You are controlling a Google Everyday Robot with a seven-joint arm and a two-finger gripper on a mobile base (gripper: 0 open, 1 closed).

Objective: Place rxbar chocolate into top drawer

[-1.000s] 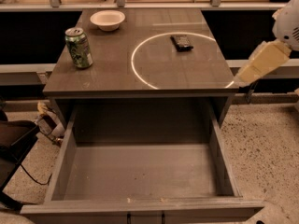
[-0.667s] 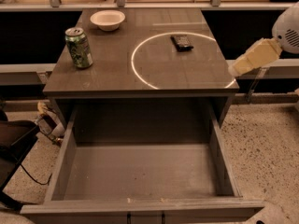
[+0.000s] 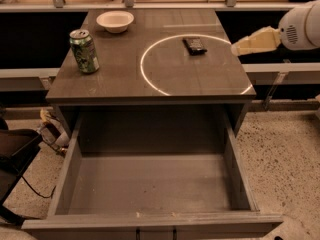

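The glossy black bar (image 3: pixel 194 45) lay flat near the table's (image 3: pixel 150 86) right edge. The tapered beige tool (image 3: pixel 239 46) hovered just beyond it, grip indiscernible, well behind the open smooth grey drawer (image 3: pixel 150 184).

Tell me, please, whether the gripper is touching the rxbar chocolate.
Apart: the camera view shows bare cabinet top between the gripper, at the right edge, and the rxbar chocolate.

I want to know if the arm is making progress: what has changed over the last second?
The gripper has moved left and farther back along the cabinet top, closing on the chocolate bar from the right, not yet touching it. Nothing was grasped or released. The bar, soda can, bowl and open drawer stayed put.
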